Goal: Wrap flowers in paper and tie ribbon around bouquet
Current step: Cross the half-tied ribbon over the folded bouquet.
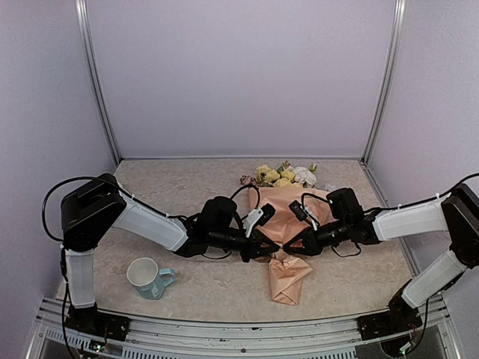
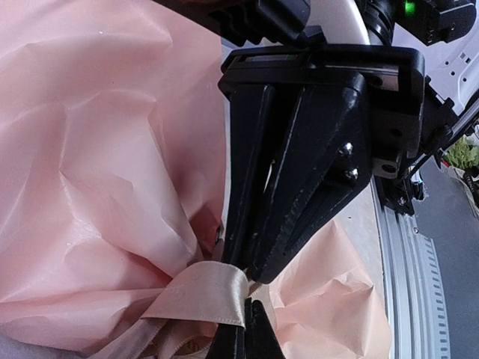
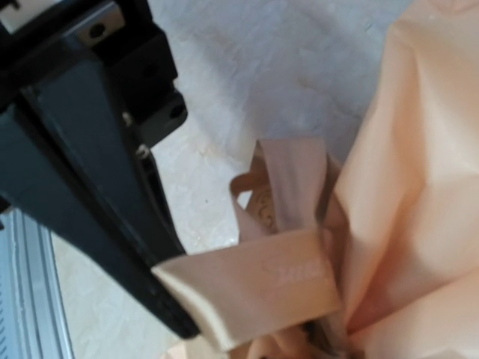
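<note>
Where the bouquet (image 1: 283, 224) pinches in to a narrow waist, both grippers meet from opposite sides and the ribbon (image 2: 206, 293) lies between them. The bouquet lies flat on the table (image 1: 187, 187), right of centre. Its flowers (image 1: 283, 176), yellow, white and pink, point to the far wall, and its crumpled tail of peach paper (image 1: 288, 278) points to the near edge.

The left gripper (image 1: 266, 253) reaches in from the left at the waist. Its fingers are pressed together, and in the left wrist view the tan satin band folds over their tips, apparently pinched there. The right gripper (image 1: 293, 247) comes in from the right, tip to tip with the left one. Its two black fingers converge to a narrow point with only a slit between them, and that point sits on the same ribbon. In the right wrist view a flat length of ribbon runs from the fingertip to the paper, with a loop of it standing just behind.

Crinkled paper fills the space on both sides of the ribbon and hides the stems entirely. The two grippers crowd each other, so each blocks part of the other's wrist view of the waist.

A pale blue mug (image 1: 148, 277) stands upright near the front edge, well apart to the left, under the left arm.
</note>
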`<state>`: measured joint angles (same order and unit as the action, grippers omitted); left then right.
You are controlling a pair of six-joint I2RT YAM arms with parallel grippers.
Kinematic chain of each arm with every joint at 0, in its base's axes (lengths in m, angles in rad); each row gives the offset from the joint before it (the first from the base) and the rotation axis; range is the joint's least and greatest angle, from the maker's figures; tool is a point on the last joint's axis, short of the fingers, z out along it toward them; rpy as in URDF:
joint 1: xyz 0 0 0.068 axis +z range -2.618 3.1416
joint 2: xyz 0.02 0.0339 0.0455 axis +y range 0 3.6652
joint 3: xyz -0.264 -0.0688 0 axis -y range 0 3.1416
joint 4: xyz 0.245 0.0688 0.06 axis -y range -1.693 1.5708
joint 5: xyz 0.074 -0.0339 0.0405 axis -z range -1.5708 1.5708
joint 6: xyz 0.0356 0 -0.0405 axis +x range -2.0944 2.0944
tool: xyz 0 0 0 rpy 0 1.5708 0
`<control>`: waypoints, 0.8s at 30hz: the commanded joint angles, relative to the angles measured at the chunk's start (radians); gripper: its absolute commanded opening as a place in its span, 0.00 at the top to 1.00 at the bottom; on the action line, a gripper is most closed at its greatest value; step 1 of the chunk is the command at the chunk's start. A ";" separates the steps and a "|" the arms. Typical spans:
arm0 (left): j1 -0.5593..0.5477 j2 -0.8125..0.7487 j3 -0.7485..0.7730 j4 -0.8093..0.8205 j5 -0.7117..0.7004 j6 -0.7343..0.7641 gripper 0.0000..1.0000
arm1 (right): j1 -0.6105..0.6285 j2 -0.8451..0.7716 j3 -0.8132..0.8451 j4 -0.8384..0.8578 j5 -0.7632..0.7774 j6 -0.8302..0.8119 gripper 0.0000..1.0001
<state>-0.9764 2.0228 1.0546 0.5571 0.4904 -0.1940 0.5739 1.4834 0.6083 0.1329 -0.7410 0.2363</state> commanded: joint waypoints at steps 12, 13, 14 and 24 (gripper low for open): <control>0.004 -0.023 0.000 0.006 0.005 0.020 1.00 | 0.009 -0.003 0.005 -0.006 0.014 -0.002 1.00; 0.004 -0.026 -0.001 0.003 0.002 0.023 1.00 | 0.009 -0.008 0.008 -0.015 0.034 0.000 1.00; 0.004 -0.028 -0.001 0.000 -0.002 0.025 1.00 | 0.008 -0.013 0.009 -0.025 0.051 0.000 1.00; 0.005 -0.046 0.003 -0.038 -0.013 0.044 0.73 | -0.003 -0.062 0.002 -0.039 0.109 0.019 1.00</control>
<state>-0.9764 2.0224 1.0546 0.5415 0.4889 -0.1730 0.5774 1.4525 0.6083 0.1127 -0.6670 0.2489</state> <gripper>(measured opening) 0.178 0.006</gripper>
